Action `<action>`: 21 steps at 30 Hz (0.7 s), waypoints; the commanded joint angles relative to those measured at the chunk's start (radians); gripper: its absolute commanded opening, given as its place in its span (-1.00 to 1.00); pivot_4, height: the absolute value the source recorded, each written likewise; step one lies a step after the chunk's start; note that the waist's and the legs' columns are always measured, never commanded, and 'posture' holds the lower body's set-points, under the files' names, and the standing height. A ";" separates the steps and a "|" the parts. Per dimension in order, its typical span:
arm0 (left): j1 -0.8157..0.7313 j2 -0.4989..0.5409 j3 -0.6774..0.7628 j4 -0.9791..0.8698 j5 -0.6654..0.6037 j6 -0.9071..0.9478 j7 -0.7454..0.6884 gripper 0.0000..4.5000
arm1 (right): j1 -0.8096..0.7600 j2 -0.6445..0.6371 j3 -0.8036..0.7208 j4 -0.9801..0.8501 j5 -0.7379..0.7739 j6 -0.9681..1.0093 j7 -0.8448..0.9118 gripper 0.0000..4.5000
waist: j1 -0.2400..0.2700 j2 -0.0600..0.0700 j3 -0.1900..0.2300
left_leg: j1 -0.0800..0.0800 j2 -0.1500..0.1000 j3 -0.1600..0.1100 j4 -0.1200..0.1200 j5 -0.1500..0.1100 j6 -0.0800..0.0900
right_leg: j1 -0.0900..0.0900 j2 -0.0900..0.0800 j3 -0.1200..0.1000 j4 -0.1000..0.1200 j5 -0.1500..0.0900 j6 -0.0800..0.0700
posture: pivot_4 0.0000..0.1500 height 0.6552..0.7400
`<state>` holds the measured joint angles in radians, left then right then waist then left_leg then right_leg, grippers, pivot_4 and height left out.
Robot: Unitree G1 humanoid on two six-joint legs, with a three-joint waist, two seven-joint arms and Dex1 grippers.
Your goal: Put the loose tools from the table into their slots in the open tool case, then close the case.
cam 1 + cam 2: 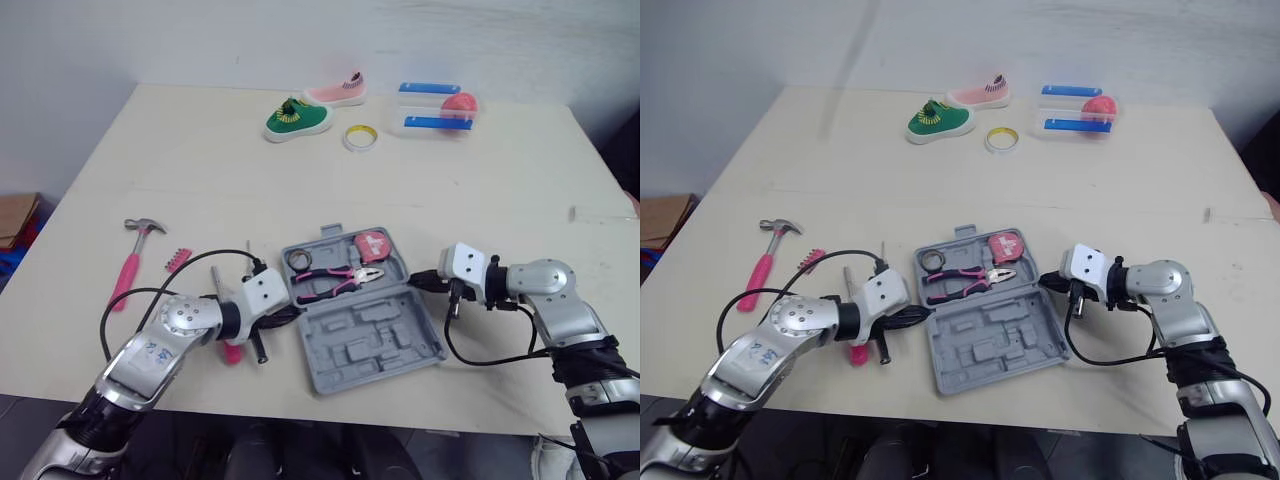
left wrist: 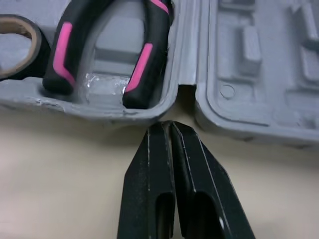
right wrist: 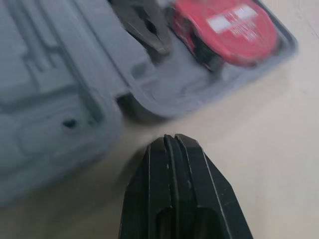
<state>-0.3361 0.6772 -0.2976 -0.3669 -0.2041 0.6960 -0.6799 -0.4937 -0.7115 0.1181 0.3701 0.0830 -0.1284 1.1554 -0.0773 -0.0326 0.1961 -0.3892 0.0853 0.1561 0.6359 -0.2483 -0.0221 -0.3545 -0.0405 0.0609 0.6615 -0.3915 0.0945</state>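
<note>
One open grey case (image 1: 372,338), pliers (image 1: 335,281) inside

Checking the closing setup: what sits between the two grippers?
The open tool case lies between the left gripper and the right gripper, as the left eye view shows.

At the tool case's (image 1: 372,345) nine o'clock, our left arm (image 1: 190,318) hides most of a pink-handled tool (image 1: 232,353) we cannot identify
</note>
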 commanded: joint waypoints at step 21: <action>-0.178 -0.117 -0.042 0.232 0.098 -0.063 -0.116 -0.96 | 0.214 -0.066 -0.085 -0.297 0.048 0.175 -0.035 -1.00 | 0.024 0.000 0.000 | 0.000 -0.001 -0.002 0.003 -0.001 0.001 | 0.003 0.000 -0.002 0.000 0.000 0.000 | 1.00 1.00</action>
<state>-0.5141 0.5608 -0.3273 -0.1216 -0.1090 0.6225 -0.7766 -0.2856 -0.7769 0.0383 0.1041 0.1221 0.0456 1.1285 -0.0528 -0.0325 0.1958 -0.3889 0.0842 0.1543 0.6391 -0.2490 -0.0210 -0.3516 -0.0406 0.0592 0.6616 -0.3915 0.0947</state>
